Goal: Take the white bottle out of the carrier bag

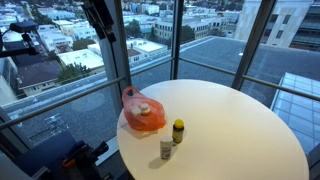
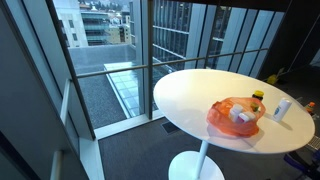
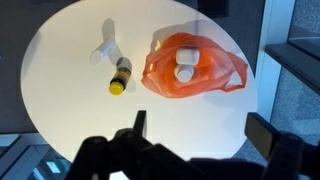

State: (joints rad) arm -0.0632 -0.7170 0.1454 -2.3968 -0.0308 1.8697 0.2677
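An orange carrier bag lies on the round white table, and it shows in both exterior views. A white bottle lies inside its open mouth, also seen in both exterior views. My gripper hangs high above the table's near edge, open and empty, well clear of the bag. In an exterior view only the dark arm shows at the top.
A small bottle with a yellow cap and a white bottle stand beside the bag. Glass walls and a railing surround the table; the floor drops beyond its edge.
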